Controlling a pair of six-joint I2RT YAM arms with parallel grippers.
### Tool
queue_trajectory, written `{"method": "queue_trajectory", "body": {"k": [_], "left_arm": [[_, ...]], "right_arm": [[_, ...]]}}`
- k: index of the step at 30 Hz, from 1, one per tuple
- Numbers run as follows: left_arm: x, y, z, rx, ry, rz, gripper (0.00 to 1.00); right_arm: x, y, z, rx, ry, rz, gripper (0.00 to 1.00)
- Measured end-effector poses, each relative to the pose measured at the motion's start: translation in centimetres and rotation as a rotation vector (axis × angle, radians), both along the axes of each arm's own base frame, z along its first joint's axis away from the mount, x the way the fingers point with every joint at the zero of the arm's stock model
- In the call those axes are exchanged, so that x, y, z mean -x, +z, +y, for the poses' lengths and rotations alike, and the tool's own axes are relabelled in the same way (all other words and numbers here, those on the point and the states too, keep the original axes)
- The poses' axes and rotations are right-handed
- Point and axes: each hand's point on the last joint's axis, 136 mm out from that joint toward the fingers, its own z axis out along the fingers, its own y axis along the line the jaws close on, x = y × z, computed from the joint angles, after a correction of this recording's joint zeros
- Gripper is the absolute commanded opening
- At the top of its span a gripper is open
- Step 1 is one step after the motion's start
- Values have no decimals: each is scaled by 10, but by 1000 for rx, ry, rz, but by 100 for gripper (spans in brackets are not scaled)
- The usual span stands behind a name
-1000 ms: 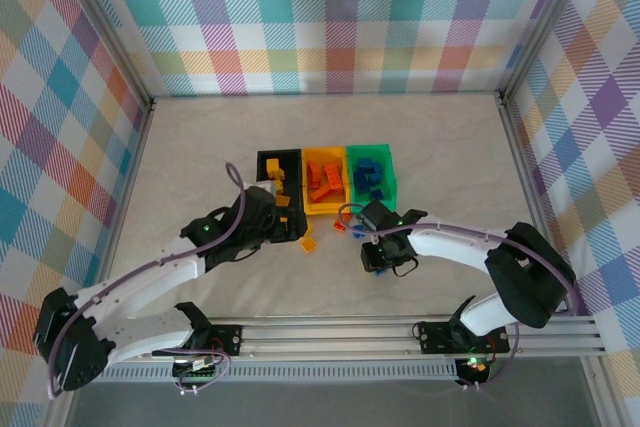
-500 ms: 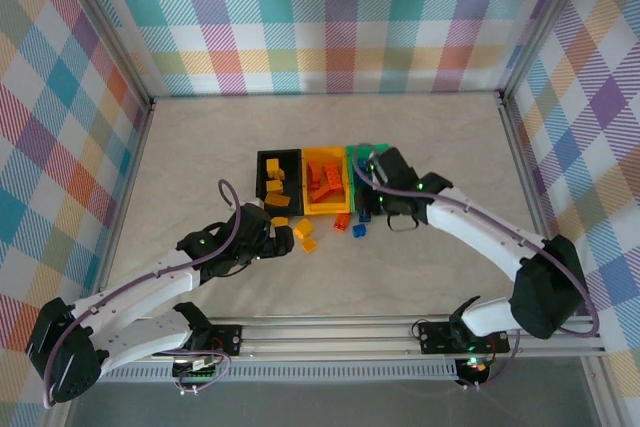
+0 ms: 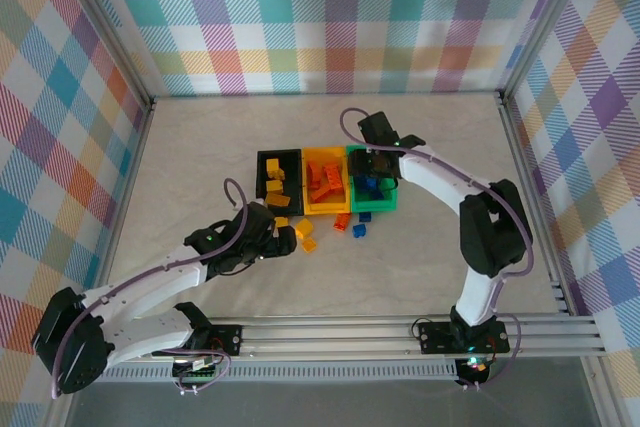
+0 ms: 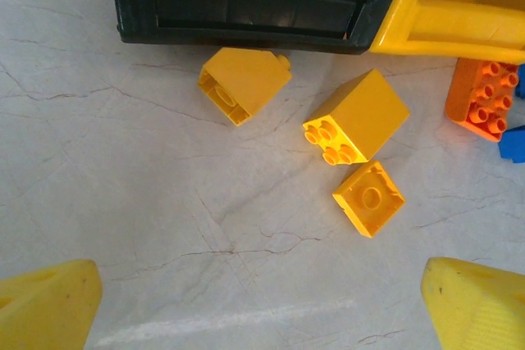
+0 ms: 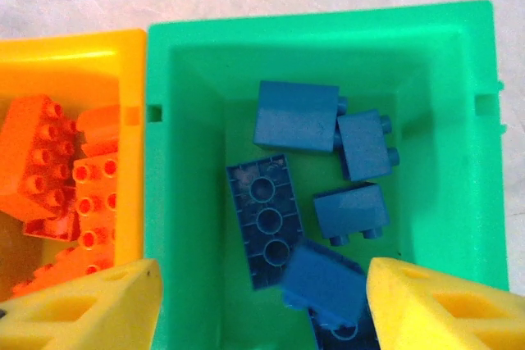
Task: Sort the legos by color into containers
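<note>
yellow fingertips of the right gripper (image 5: 262, 305) stand apart over the green bin (image 5: 459, 47), where blue bricks (image 5: 297, 116) lie loose, one of them between the tips. the left gripper (image 4: 262, 309) gapes wide above the marbled table (image 4: 123, 161). three yellow bricks (image 4: 357, 116) lie just outside the black bin (image 4: 246, 10). orange bricks (image 5: 41, 153) sit in the yellow-orange bin (image 5: 74, 47).

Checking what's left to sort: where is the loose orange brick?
In the top view the orange brick lies on the table just in front of the yellow-orange bin, with a loose blue brick close on its right.
</note>
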Motion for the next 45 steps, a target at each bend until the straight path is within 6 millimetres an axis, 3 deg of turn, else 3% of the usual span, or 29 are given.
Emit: {"method": "queue_trajectory", "body": {"k": [3,6,9,15,18,23,29,40,43,45], "left_arm": [[-2,-5,-6,-10,-22,22,95],[-9,-9,-18,-15,-49,43,94],[-18,-16,-33,-31,-76,63,92],[-42,-20,-72,-129,-160,34,82],[-57,-20,-81,-185,-181,-1,80],[-67,-32,-80,-271,-210,-24,74],[-69,-50,-82,-310,-245,-13,58],[-65,-55,-87,-317,-270,-29,35],[-61,-53,-86,-313,-270,-30,35],[-58,-47,-83,-305,-267,-36,47]], "right_arm": [[5,21,2,-31,11,-42,70],[23,44,3,-72,36,-94,71],[44,53,5,-104,64,-120,71],[78,22,-6,-108,69,-55,72],[88,10,-12,-102,59,-27,72],[92,15,-14,-116,56,-45,72],[92,29,-14,-139,57,-83,72],[91,34,-18,-142,47,-98,72],[91,34,-18,-142,46,-98,72],[91,34,-18,-142,46,-98,73]]}}
